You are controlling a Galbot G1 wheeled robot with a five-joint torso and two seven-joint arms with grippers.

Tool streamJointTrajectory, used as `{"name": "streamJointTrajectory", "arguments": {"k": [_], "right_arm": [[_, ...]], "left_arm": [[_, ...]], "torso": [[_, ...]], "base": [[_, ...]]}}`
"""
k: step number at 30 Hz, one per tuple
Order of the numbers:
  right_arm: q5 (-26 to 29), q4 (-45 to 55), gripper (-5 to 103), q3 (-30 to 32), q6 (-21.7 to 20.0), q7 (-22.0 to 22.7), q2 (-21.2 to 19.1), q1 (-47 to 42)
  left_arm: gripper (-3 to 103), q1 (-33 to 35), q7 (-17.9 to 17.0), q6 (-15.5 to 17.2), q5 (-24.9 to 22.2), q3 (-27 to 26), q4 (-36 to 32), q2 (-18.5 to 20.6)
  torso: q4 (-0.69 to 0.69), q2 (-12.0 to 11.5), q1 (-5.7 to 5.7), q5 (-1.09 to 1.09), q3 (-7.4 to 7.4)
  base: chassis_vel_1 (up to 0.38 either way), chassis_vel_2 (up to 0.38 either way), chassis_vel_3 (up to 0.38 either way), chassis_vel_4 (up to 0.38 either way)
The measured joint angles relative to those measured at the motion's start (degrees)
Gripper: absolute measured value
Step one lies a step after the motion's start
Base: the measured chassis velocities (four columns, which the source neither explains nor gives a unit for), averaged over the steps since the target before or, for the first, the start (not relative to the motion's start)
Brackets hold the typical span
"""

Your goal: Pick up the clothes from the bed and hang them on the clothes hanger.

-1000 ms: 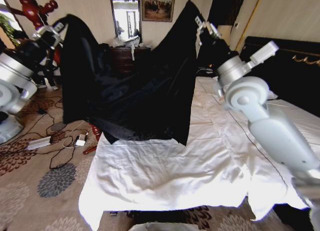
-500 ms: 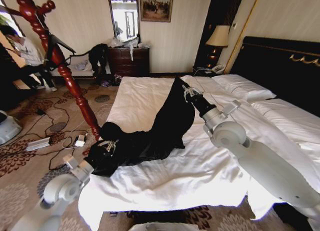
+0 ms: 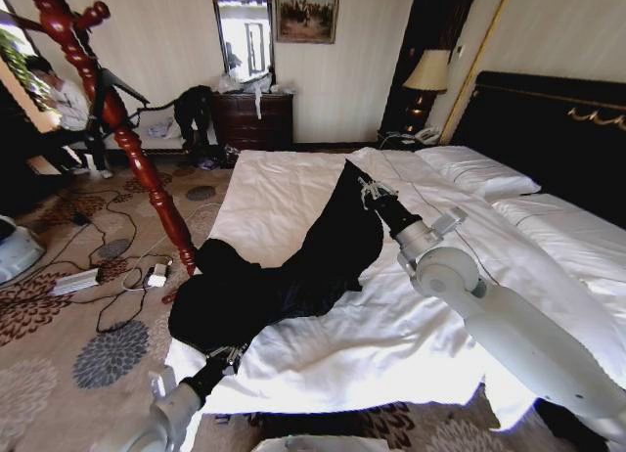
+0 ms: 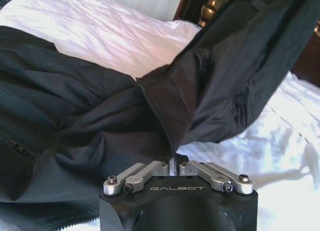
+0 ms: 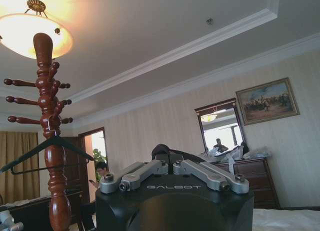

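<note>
The coat [image 3: 284, 276] lies across the bed [image 3: 391, 344], stretched between both grippers. The left gripper [image 3: 227, 355], at the bed's near edge, pinches the coat's hem with fingers slightly apart. The right gripper [image 3: 370, 191] clamps its far end, lifted above the sheets. The stand [image 3: 117, 129] rises left of the coat.

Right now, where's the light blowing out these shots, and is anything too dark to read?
Right wrist view: the ceiling lamp glares, washing the ceiling around it orange. Head view: the white sheets of the bed look overexposed, and the clothes read as a near-featureless black mass. Left wrist view: the sheet is blown out, yet folds and a seam in the clothes show.
</note>
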Motion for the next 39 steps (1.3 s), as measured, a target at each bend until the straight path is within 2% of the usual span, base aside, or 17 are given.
{"name": "streamJointTrajectory", "arguments": {"k": [2, 4, 6, 7, 9, 10, 11, 12, 14, 15, 18, 20, 23, 24, 28, 33, 39], "right_arm": [[-0.02, 0.24, 0, 0.64, 0.06, -0.26, -0.15, -0.34], [-0.02, 0.33, 0, 0.87, 0.08, -0.29, -0.17, -0.44], [-0.02, 0.52, 0, 1.40, 0.10, -0.41, -0.30, -0.68], [-0.01, 0.59, 0, 1.69, 0.13, -0.50, -0.45, -0.87], [0.00, 0.63, 0, 2.05, 0.16, -0.62, -0.57, -1.10], [0.03, 0.69, 0, 2.51, 0.22, -0.72, -0.71, -1.39], [0.05, 0.72, 0, 2.66, 0.25, -0.75, -0.74, -1.48], [0.14, 0.87, 0, 3.45, 0.50, -1.10, -0.94, -2.11], [0.13, 1.08, 0, 3.48, 0.56, -1.30, -0.90, -2.15], [0.13, 1.08, 0, 3.48, 0.56, -1.30, -0.90, -2.15], [0.06, 1.57, 0, 3.30, 0.56, -1.48, -0.86, -1.91], [0.06, 1.86, 0, 3.09, 0.57, -1.50, -1.04, -1.81], [0.11, 2.54, 0, 2.32, 0.58, -1.51, -1.64, -1.32], [0.19, 2.73, 0, 1.86, 0.58, -1.52, -1.68, -0.72], [0.80, 2.82, 0, 0.56, 0.54, -1.41, -1.25, 1.18], [1.54, 2.64, 0, -0.98, 0.44, -1.26, -0.99, 3.09], [2.20, 2.46, 0, -3.00, 0.18, -0.99, 0.22, 5.13]], "left_arm": [[20, 1.69, -0.02, -0.40, 1.53, -0.91, -1.64, 0.04], [20, 2.08, -0.24, -0.74, 2.43, -1.21, -1.95, 0.07], [31, 3.23, -0.56, -2.08, 5.44, -2.01, -2.67, 0.14], [36, 3.64, -0.57, -2.49, 5.38, -2.32, -3.18, 0.09], [36, 3.79, -0.58, -2.73, 4.04, -2.81, -3.86, -0.12], [42, 3.29, -0.57, -2.78, 0.87, -3.60, -4.69, -0.55], [48, 2.93, -0.56, -2.77, -0.37, -3.92, -4.92, -0.71], [58, -1.77, -0.58, -2.43, -10.20, -6.65, -5.25, -1.56], [69, -6.47, -1.50, -1.60, -15.33, -7.17, -3.58, -2.11], [69, -6.47, -1.50, -1.60, -15.33, -7.17, -3.58, -2.11], [85, -14.32, -3.83, 0.99, -20.75, -6.20, 0.79, -3.48], [85, -16.73, -4.67, 2.22, -21.12, -5.66, 2.91, -3.86], [98, -21.46, -6.22, 5.54, -21.69, -3.69, 9.48, -4.15], [100, -22.64, -6.29, 6.77, -22.71, -2.72, 11.69, -4.46], [100, -24.31, -5.57, 8.04, -25.21, -0.72, 14.36, -6.71], [100, -25.60, -3.95, 8.04, -26.87, 0.82, 14.57, -10.46], [100, -26.96, -3.84, 7.77, -27.03, 2.31, 15.75, -14.75]], "torso": [[0.00, 0.00, 0.00, 0.01, 0.00], [0.00, 0.00, 0.00, 0.01, 0.00], [0.00, 0.00, 0.00, 0.00, 0.00], [0.01, 0.00, 0.01, 0.00, 0.00], [0.02, 0.00, 0.01, 0.00, 0.00], [0.02, 0.00, 0.00, 0.01, 0.00], [0.02, 0.00, 0.00, 0.01, 0.00], [-0.01, 0.00, 0.01, 0.00, 0.01], [0.01, 0.00, 0.01, 0.01, 0.00], [0.01, 0.00, 0.01, 0.01, 0.00], [0.00, -0.01, 0.01, -0.01, 0.01], [0.00, -0.01, 0.01, 0.00, 0.01], [-0.02, -0.01, 0.01, -0.01, 0.01], [-0.01, -0.01, 0.02, -0.01, 0.01], [0.01, -0.01, 0.01, 0.00, 0.01], [0.01, -0.01, 0.01, 0.01, 0.01], [0.01, -0.01, 0.01, 0.01, 0.01]], "base": [[0.000, 0.000, 0.000, 0.000], [0.000, 0.000, 0.000, 0.000], [0.000, 0.000, 0.000, 0.000], [0.000, 0.000, 0.000, 0.000], [0.000, 0.000, 0.000, 0.000], [0.000, 0.000, 0.000, 0.000], [0.000, 0.000, 0.000, 0.000], [0.000, 0.000, 0.000, 0.000], [0.000, 0.000, 0.000, 0.000], [0.000, 0.000, 0.000, 0.000], [0.000, 0.000, 0.000, 0.000], [0.000, 0.000, 0.000, 0.000], [0.000, 0.000, 0.000, 0.000], [0.000, 0.000, 0.000, 0.000], [0.000, 0.000, 0.000, 0.000], [0.000, 0.000, 0.000, 0.000], [0.000, 0.000, 0.000, 0.000]]}}
